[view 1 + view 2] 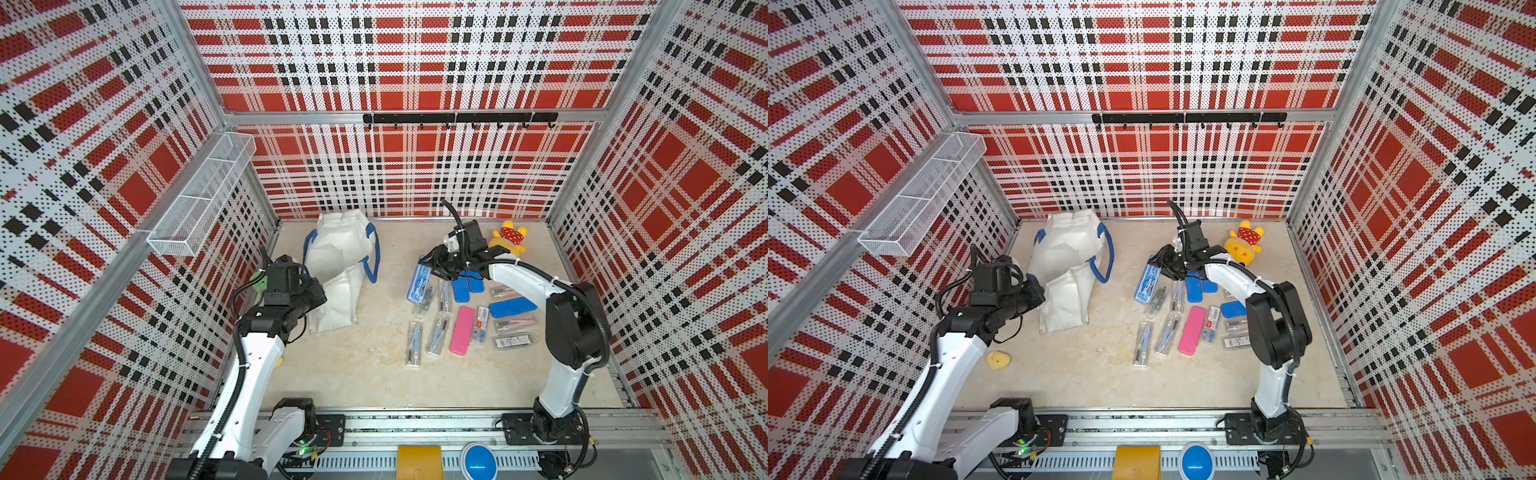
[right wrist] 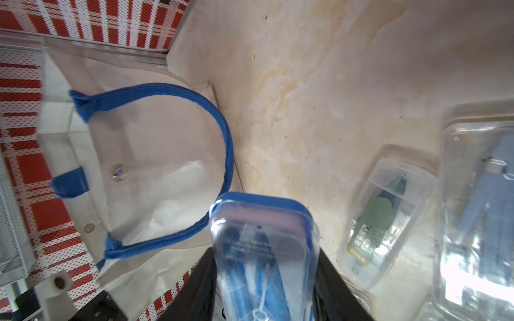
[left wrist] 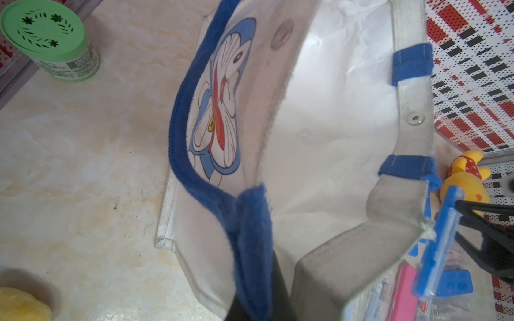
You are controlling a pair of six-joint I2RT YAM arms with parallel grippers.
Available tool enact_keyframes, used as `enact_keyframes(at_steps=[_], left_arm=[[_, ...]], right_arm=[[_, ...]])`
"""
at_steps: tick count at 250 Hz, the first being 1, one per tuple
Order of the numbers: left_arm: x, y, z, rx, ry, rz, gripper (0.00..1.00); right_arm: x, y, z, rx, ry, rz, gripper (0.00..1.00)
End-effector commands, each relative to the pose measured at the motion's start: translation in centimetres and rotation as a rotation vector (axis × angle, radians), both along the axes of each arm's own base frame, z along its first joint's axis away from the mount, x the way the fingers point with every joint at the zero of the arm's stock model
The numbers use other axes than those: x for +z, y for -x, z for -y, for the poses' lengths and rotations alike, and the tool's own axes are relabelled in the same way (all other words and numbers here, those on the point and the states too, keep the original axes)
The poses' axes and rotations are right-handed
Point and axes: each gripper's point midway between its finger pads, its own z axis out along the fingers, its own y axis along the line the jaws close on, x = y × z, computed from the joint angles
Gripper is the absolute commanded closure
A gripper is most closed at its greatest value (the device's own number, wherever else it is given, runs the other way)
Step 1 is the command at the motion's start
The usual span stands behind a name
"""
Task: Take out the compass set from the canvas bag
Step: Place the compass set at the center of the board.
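Plaid walls (image 1: pixel 415 62) enclose marble tabletop (image 1: pixel 365 374) bearing canvas bag (image 1: pixel 340 257).

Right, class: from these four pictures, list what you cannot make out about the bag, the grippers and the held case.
Inside the canvas bag: left wrist view, glare whitens its depths; contents cannot be told.
The left gripper: tips cut off by the left wrist view's edge, closed on the blue handle.
The compass set: lid print blurred, right wrist view.
The right gripper: pads hidden behind that case, right wrist view.
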Motion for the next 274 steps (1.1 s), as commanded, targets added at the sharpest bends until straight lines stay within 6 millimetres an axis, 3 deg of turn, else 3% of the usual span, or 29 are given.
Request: enact_keyframes(at_steps=[1, 46, 73, 136, 195, 218, 274], left_arm=[[-0.2, 0.6, 0.3, -0.03, 0.002, -0.008, 1.0], [-0.3, 0.8, 1.0, -0.065, -0.002, -0.014, 1.0], [-0.2, 0.9, 1.5, -0.084, -0.016, -0.013, 1.0], [1.0, 0.6, 3.9, -0.161, -0.083, 0.008, 1.0], [2.7, -0.5, 6.6, -0.254, -0.148, 0.04, 1.0], [3.4, -0.6, 8.7, -0.326, -0.181, 0.059, 1.0], [4.5, -1.1, 11.1, -0.408, -0.214, 0.084, 1.0]], right_arm=[[-0.1, -1.0, -1.9, 0.011, 0.003, 0.023, 0.67], [-3.2, -1.9, -3.3, -0.007, 0.033, -0.032, 0.65], [-5.1, -2.0, -3.2, -0.035, 0.052, -0.073, 0.65], [-6.9, -1.8, -2.8, -0.042, 0.089, -0.107, 0.59], [-6.8, -1.3, -2.4, -0.034, 0.099, -0.11, 0.44], [-6.3, -1.1, -2.4, -0.026, 0.094, -0.097, 0.4], [-2.4, -0.6, -1.7, -0.036, 0.07, -0.029, 0.38]])
